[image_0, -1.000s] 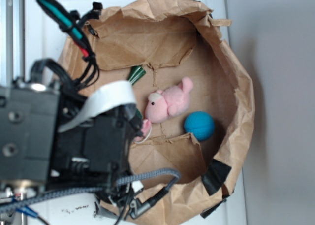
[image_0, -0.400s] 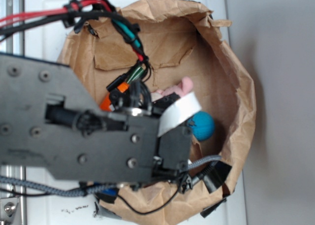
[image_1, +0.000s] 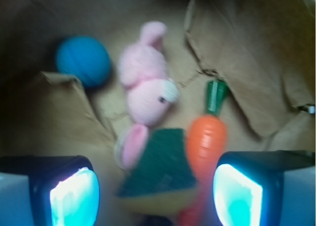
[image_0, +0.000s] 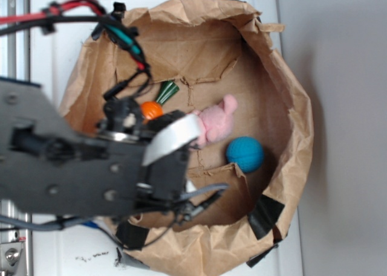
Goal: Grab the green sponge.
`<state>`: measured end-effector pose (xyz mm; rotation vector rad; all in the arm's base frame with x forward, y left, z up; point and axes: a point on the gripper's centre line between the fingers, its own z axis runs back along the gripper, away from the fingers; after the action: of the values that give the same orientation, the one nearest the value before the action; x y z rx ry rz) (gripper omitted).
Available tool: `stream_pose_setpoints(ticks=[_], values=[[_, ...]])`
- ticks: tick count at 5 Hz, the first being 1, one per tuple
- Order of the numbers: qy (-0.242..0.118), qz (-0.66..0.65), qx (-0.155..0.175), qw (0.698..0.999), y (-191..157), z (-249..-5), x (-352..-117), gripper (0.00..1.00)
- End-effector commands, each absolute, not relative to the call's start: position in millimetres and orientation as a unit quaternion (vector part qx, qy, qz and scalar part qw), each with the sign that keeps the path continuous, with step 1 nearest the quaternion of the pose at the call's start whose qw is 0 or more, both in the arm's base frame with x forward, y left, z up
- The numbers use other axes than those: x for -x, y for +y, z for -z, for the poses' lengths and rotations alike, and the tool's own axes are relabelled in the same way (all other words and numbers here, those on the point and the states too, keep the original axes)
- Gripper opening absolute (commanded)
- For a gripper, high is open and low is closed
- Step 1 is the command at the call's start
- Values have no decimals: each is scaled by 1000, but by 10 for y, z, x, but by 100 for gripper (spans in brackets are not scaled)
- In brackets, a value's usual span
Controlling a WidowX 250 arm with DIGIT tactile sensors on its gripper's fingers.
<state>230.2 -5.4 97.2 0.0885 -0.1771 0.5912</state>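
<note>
I see my black arm reaching in from the left of the exterior view, over the crumpled brown paper bag's rolled rim (image_0: pixel 299 116), its bulk covering the bag's left half. The gripper (image_1: pixel 155 194) points down at the bag's floor in the wrist view; its two glowing fingertips (image_1: pixel 74 196) stand wide apart at the bottom corners, with nothing clamped between them.

The green sponge (image_1: pixel 160 169), yellow foam with a dark green face up, lies right in that gap, roughly midway between the fingertips. I cannot see it in the exterior view; the arm hides it. The orange plastic carrot with a green top (image_1: pixel 206 142) lies just beside the sponge on its right, touching or nearly so, its lower end close to the right fingertip. The pink plush bunny (image_1: pixel 148 95) sits just above the sponge, one ear brushing the sponge's left corner. The blue ball (image_1: pixel 83 60) rests well apart, upper left.

A torn paper flap (image_1: pixel 59 114) rises on the left, close to the left fingertip. Bare paper floor shows between flap and sponge.
</note>
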Motion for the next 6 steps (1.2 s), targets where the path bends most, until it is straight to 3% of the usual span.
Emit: stream_pose_setpoints(ticks=[1,3,4,5,6], values=[[-93,-283,-30,954,-7,-777,-2292,100],[-56,-308,35,949,-200,-557,-2303,100],[-61,-309,27,949,-182,-565,-2246,92],[-63,-305,26,950,-184,-569,-2308,0],[-59,-308,35,949,-193,-563,-2334,0]])
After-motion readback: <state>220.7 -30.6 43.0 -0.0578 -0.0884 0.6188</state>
